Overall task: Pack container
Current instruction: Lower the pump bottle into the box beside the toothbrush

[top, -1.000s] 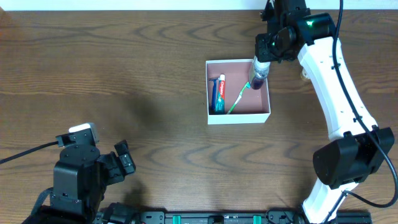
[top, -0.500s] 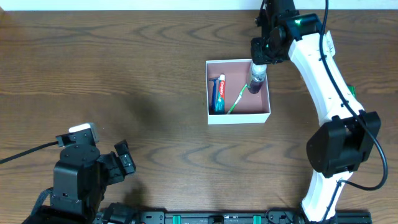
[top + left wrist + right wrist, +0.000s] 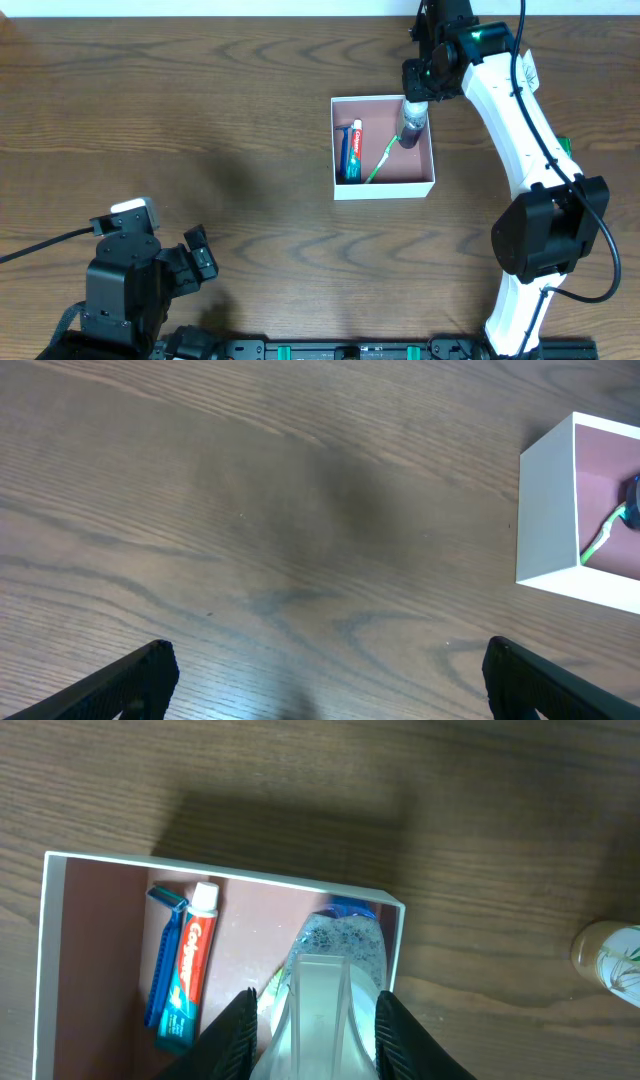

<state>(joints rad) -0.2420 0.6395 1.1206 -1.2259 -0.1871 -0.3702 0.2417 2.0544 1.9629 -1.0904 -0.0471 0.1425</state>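
Observation:
The container (image 3: pixel 384 190), a square white box with a pink inside, sits right of the table's middle. In it lie a blue razor (image 3: pixel 163 955), a toothpaste tube (image 3: pixel 354 150) and a green toothbrush (image 3: pixel 380 160). My right gripper (image 3: pixel 315 1020) is shut on a clear bottle (image 3: pixel 340 935) with blue speckled contents. The bottle's lower end dips into the container's far right corner. The left wrist view catches the container's white wall (image 3: pixel 546 510) at its right edge. My left gripper (image 3: pixel 200 258) stands open over bare wood at the near left, its fingers (image 3: pixel 150 670) wide apart.
A small round bottle with a green leaf label (image 3: pixel 608 955) stands on the table to the right of the container. Dark wood table (image 3: pixel 200 120) stretches left of the container. The white right arm (image 3: pixel 520 110) reaches in from the near right.
The right arm has swung slightly left and down with the bottle, which now stands a little steeper in the corner. The left arm has not moved.

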